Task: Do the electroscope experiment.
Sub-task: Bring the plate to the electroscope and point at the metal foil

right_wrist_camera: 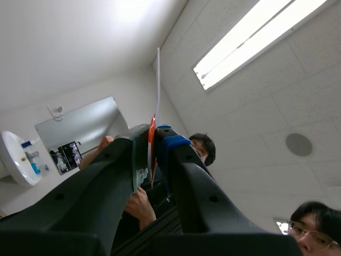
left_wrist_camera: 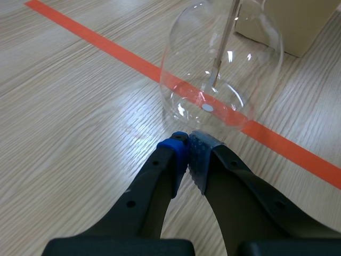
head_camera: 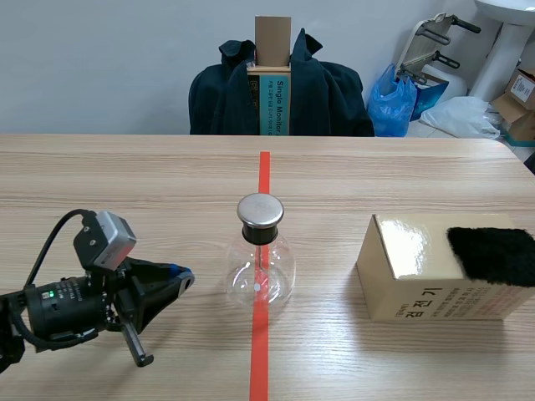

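Note:
The electroscope (head_camera: 261, 263) is a clear glass flask with a black stopper and a round metal cap (head_camera: 260, 210), standing on the orange-red tape line. In the left wrist view the flask (left_wrist_camera: 221, 69) stands just ahead of my left gripper (left_wrist_camera: 186, 152), whose pads meet, shut on nothing. In the scene view the left gripper (head_camera: 182, 278) lies low, left of the flask. My right gripper (right_wrist_camera: 153, 154) points up toward the ceiling, shut on a thin flat strip (right_wrist_camera: 157, 85), white above and red near the pads. The right arm is out of the scene view.
A yellowish cardboard box (head_camera: 418, 276) with a black furry cloth (head_camera: 493, 255) on top stands right of the flask. A chair draped with a dark jacket (head_camera: 280, 92) is behind the table. People (right_wrist_camera: 311, 226) appear in the right wrist view.

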Motion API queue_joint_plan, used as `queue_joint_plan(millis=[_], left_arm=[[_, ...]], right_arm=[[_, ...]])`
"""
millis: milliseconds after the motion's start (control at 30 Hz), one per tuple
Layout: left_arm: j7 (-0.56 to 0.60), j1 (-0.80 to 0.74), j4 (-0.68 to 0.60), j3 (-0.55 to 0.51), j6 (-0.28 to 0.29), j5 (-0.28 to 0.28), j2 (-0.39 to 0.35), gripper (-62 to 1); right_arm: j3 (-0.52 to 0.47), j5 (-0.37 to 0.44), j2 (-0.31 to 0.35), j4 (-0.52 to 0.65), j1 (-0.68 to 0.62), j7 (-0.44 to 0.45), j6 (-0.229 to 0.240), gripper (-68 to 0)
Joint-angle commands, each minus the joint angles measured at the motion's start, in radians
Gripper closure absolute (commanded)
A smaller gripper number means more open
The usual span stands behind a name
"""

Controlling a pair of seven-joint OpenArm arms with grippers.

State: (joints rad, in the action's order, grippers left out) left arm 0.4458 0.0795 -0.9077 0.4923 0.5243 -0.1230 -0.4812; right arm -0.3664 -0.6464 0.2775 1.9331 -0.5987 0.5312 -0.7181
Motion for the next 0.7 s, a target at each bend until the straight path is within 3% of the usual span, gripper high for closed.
queue_joint_plan(millis=[0, 233, 533, 667], left_arm=[[0.018, 0.016, -0.008, 0.001, 0.002, -0.006, 0.009, -3.0], [0.038, 0.068, 0.055, 0.036, 0.002, 0.024, 0.051, -3.0], [0.063, 0.071, 0.059, 0.036, 0.002, 0.039, 0.051, -3.1], [0.07, 0.071, 0.059, 0.036, 0.002, 0.056, 0.051, -3.1]], right_arm=[[0.027, -0.006, 0.01, 0.007, 0.011, -0.002, -0.008, -0.7], [0.151, -0.071, 0.011, 0.007, 0.135, -0.11, 0.008, -0.6], [0.432, -0.285, 0.013, 0.002, 0.28, -0.36, 0.195, -0.6], [0.584, -0.37, 0.013, -0.03, 0.311, -0.462, 0.227, -0.7]])
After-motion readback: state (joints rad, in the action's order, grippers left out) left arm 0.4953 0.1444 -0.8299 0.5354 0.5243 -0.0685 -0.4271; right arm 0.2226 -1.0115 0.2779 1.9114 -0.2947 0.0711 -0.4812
